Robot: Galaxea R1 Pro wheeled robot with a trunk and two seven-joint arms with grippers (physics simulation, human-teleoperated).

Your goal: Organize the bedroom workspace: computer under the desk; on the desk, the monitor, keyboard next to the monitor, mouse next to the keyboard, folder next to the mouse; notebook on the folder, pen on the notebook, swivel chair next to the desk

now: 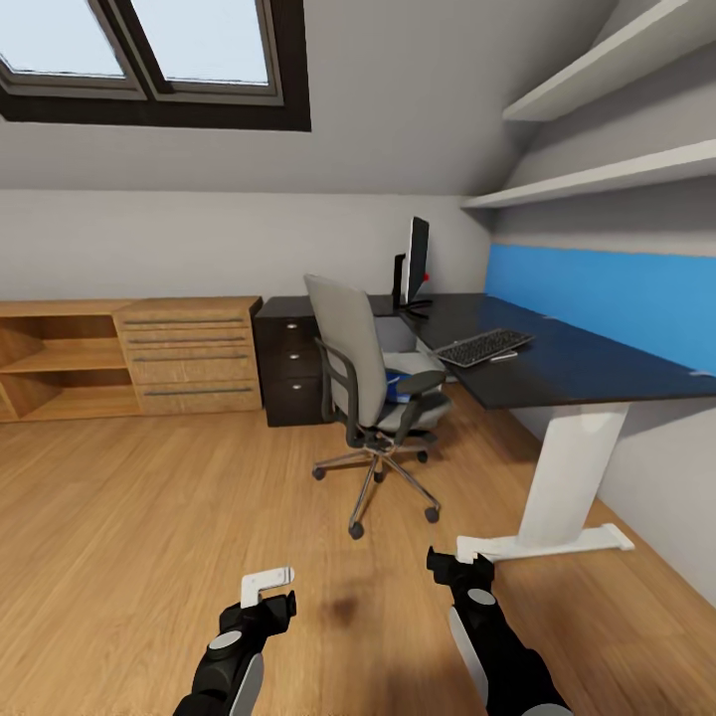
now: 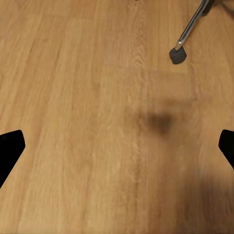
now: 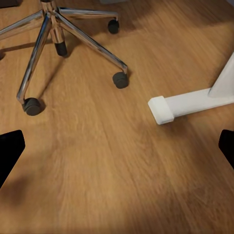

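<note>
You're facing the chair (image 1: 370, 383) with the folder (image 1: 398, 386) lying on its seat, ahead of both spread, empty grippers, the right gripper (image 1: 459, 570) sitting nearer than the left gripper (image 1: 267, 589).

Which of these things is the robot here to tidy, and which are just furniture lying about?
For the job: swivel chair, blue folder on its seat, keyboard, monitor, desk.

Just around: wooden cabinet, dark drawer unit, wall shelves, skylight.

Blue folder (image 1: 399, 385) on swivel chair (image 1: 363, 378) seat
</note>
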